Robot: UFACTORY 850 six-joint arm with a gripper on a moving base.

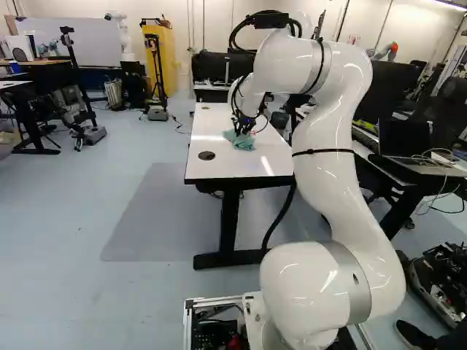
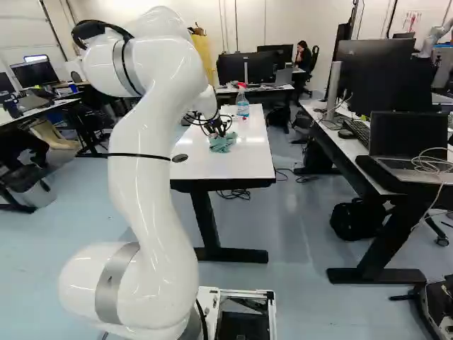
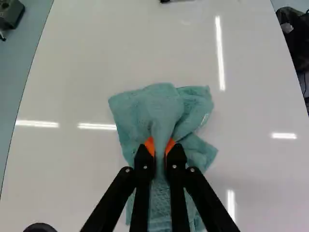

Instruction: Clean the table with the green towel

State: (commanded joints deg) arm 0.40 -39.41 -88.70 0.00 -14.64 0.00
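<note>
One green towel (image 3: 161,104), crumpled, on white table (image 3: 72,169) | black gripper (image 2: 218,134): fingers pinching towel's bunched middle | spray bottle (image 2: 243,106): upright, far end

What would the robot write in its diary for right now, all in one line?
gripper: shut on towel | towel: bunched, on table
</note>
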